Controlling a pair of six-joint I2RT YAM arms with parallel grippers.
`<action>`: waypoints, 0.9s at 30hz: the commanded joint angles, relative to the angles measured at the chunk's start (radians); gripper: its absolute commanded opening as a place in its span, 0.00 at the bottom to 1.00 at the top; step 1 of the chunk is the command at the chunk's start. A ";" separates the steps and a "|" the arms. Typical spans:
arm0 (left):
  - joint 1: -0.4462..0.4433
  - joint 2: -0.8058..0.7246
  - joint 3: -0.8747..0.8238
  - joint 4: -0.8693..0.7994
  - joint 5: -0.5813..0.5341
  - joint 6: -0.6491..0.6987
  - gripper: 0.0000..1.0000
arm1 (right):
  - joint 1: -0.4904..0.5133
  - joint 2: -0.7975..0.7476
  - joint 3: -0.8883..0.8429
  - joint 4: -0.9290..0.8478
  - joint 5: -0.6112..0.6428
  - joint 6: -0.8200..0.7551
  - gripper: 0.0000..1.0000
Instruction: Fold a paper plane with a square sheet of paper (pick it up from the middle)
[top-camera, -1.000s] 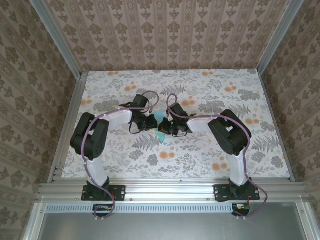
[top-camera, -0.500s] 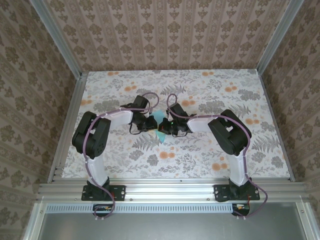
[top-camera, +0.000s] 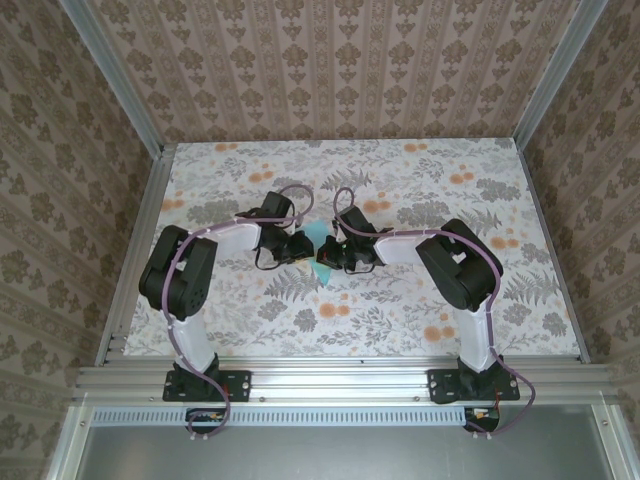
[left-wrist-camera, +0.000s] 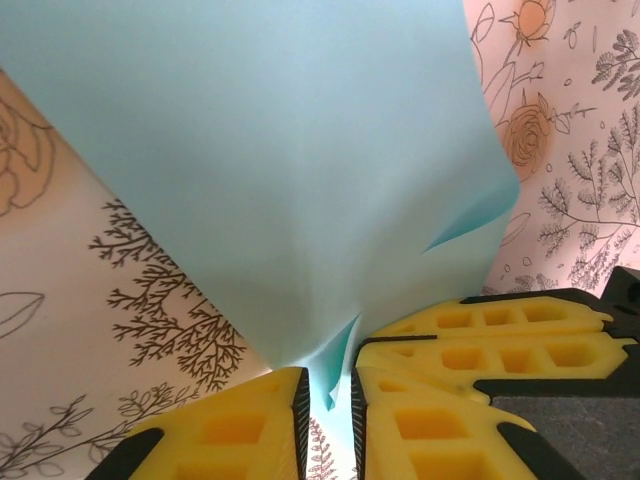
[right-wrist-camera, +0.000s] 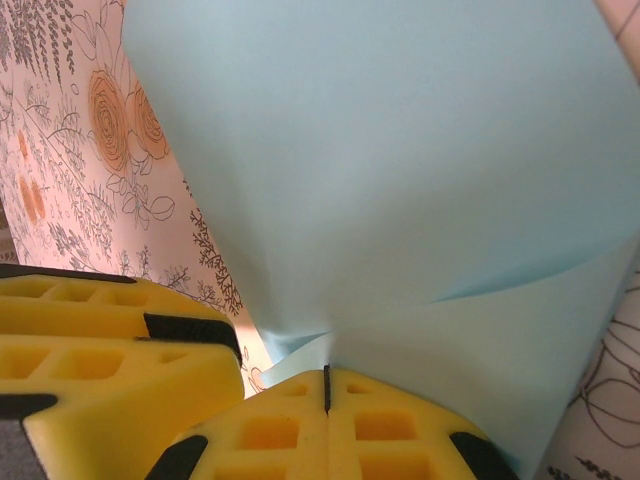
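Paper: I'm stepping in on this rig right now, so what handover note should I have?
Left tool: jaws slightly apart, the paper hanging into the gap, not clamped.
Right tool: shut on the paper's edge.
Paper: between the two tools, mid-table, curved, one part lapping over another.
Done: sheet gripped.
Left: the plane's creases; no dart shape yet.
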 joint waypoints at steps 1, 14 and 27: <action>0.011 -0.024 -0.025 0.029 0.054 -0.003 0.22 | -0.002 0.051 -0.036 -0.070 0.018 0.005 0.01; 0.013 0.049 -0.008 0.049 0.064 0.001 0.19 | -0.003 0.058 -0.038 -0.067 0.013 0.010 0.01; 0.013 0.059 -0.006 0.040 0.076 0.008 0.12 | -0.002 0.038 -0.036 -0.061 0.002 0.009 0.01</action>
